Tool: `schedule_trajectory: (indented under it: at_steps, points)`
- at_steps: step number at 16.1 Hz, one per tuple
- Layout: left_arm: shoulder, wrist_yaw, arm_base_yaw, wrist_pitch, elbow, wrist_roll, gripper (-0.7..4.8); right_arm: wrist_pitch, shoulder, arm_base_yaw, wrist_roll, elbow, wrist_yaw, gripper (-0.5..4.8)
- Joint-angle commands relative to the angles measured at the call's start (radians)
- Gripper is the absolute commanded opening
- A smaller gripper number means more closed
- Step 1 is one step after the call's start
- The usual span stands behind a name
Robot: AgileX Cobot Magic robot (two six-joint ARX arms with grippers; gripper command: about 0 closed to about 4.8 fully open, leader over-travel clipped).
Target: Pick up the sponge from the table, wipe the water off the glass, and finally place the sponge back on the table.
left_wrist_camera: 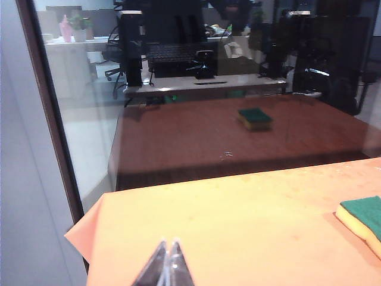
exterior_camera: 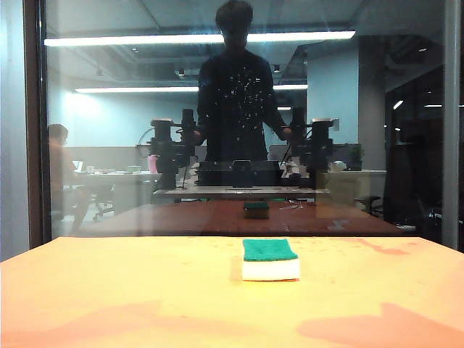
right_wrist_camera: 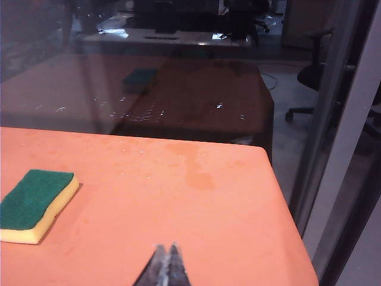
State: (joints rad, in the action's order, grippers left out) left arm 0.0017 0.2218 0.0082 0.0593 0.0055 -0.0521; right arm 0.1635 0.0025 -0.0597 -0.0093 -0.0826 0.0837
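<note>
The sponge (exterior_camera: 270, 259), green on top of pale yellow foam, lies flat on the orange table (exterior_camera: 109, 290) near the glass (exterior_camera: 130, 145). Whitish water droplets (exterior_camera: 243, 90) speckle the middle of the pane, and more water (right_wrist_camera: 131, 113) shows low on it in the right wrist view. My left gripper (left_wrist_camera: 168, 243) is shut and empty above the table (left_wrist_camera: 226, 226), well away from the sponge (left_wrist_camera: 363, 219). My right gripper (right_wrist_camera: 166, 247) is also shut and empty over the table (right_wrist_camera: 196, 226), apart from the sponge (right_wrist_camera: 36, 204). Neither gripper itself shows in the exterior view.
A dark frame strip (exterior_camera: 32, 123) runs up the pane's left edge, and a pale post (right_wrist_camera: 333, 119) stands past the table's right corner. The pane mirrors a dimmer sponge image (exterior_camera: 255, 209), both arms and a standing person. The table's left corner (left_wrist_camera: 74, 235) lies by the frame.
</note>
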Motion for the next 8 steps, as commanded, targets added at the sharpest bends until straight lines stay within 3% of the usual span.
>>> schedule_trajectory:
  at_steps: [1, 8]
  points:
    - [0.001, -0.035, 0.000, 0.010, 0.004, 0.000, -0.05, -0.018, 0.000, -0.002, -0.002, -0.004, 0.004, -0.05]
    - [0.001, -0.064, 0.000, 0.009, 0.004, 0.000, -0.05, -0.019, 0.000, -0.002, -0.002, -0.004, 0.004, -0.05]
